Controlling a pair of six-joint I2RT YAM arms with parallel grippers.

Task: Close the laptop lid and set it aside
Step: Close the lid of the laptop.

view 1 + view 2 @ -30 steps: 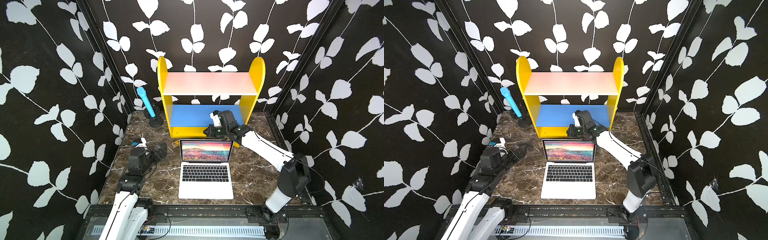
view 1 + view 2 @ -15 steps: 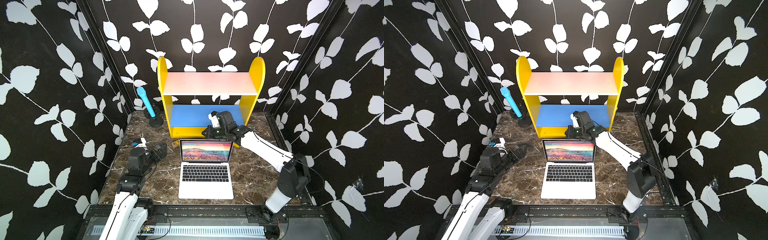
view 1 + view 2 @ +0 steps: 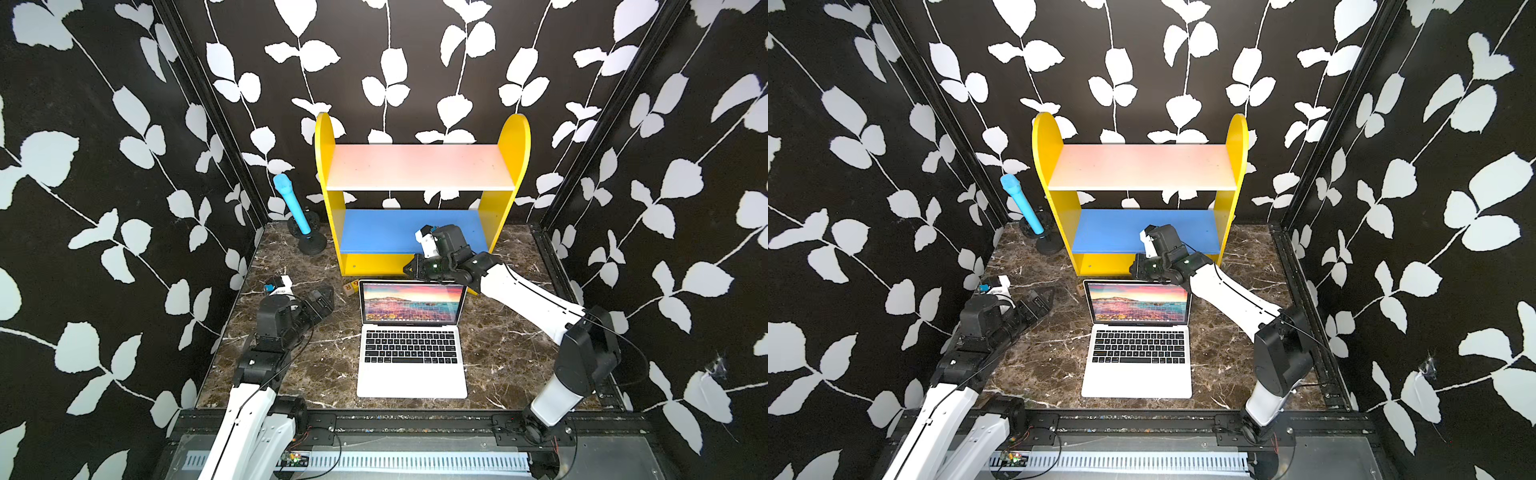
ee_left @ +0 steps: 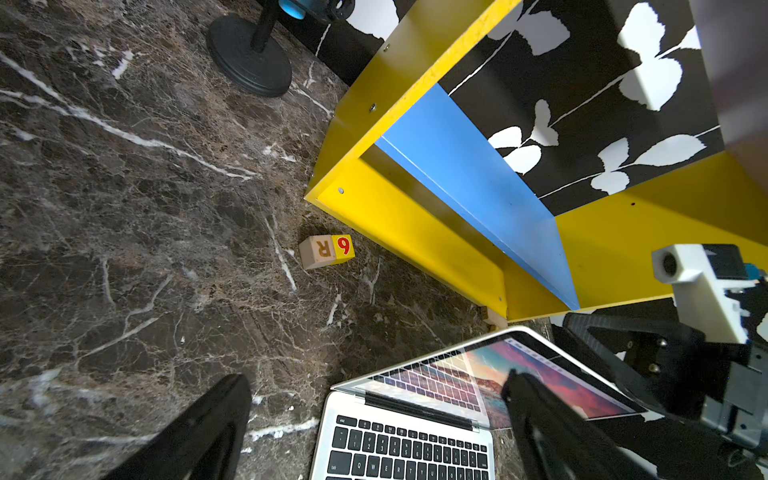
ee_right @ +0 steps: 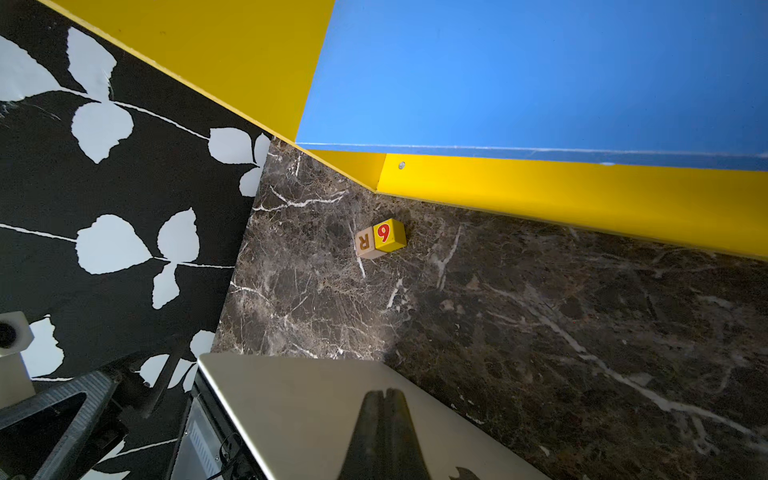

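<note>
Left wrist view frames my left gripper (image 4: pixel 376 376) with its fingers spread wide and nothing between them. It hovers well above the marble table (image 3: pixel 291 361), to the left of the laptop (image 3: pixel 411 374) and apart from it. Further right, a small lettered block (image 4: pixel 327 250) lies in front of the yellow shelf (image 3: pixel 326 166), just off the lid's left corner. The laptop sits mid-table before the shelf, base flat, with the lid (image 3: pixel 412 303) standing open and its sunset wallpaper lit. Over the last second only my right gripper (image 5: pixel 384 395) has moved: clenched on nothing, it has crept a little toward my left and lower behind the lid's top edge. The lid's angle looks unchanged and my left arm has stayed put. I judge that I am lining up to push the lid forward with shut fingers. Closing has not begun, and setting the laptop aside is further off. From the right wrist view I cannot tell whether my fingertips touch the silver back. The logo there is cut off at the frame edge, and in both top views the lid's rear face is hidden.
</note>
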